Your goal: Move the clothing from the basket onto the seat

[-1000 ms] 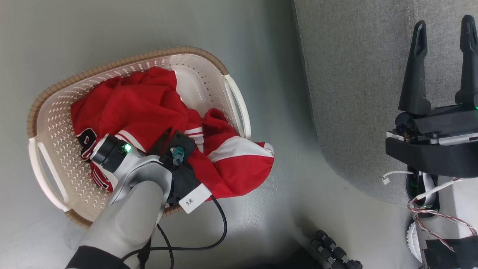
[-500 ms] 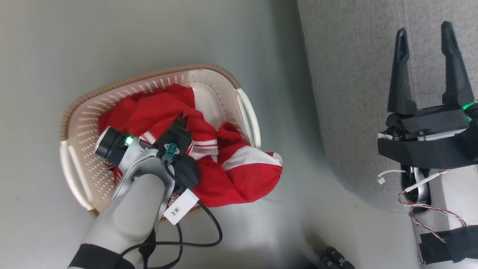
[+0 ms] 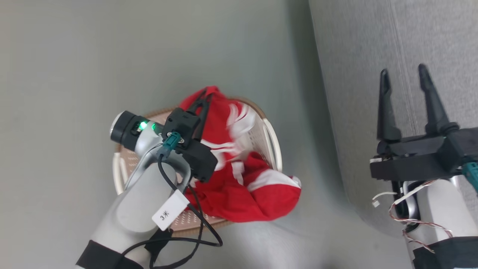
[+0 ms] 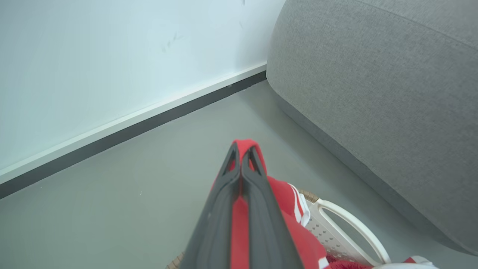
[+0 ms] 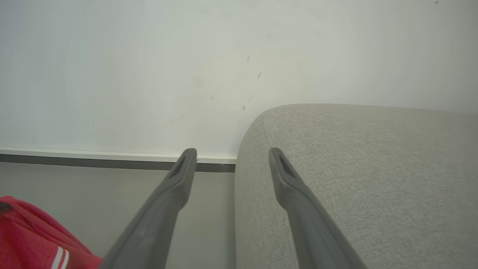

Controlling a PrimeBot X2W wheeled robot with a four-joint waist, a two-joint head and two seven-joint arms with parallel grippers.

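Note:
Red and white clothing (image 3: pixel 239 183) fills the cream basket (image 3: pixel 274 144) on the floor, one fold spilling over the near rim. My left gripper (image 3: pixel 204 96) is shut on a pinch of red fabric and holds it up above the basket; in the left wrist view the cloth (image 4: pixel 242 220) shows between the closed fingers (image 4: pixel 261 194). The grey seat (image 3: pixel 373 56) lies to the right. My right gripper (image 3: pixel 403 73) hangs open over the seat's edge with nothing in it, and its wrist view shows the seat (image 5: pixel 354 179) and a corner of the clothing (image 5: pixel 30 239).
Bare grey floor (image 3: pixel 93 56) surrounds the basket. In the wrist views a pale wall (image 4: pixel 93 56) with a dark skirting strip (image 4: pixel 149 121) runs behind the floor and the seat (image 4: pixel 392 93). A cable (image 3: pixel 194 239) loops from my left arm.
My left gripper has risen out of the basket with red fabric pinched in it. The head camera has shifted, so the basket sits lower and further right. The right gripper stays open.

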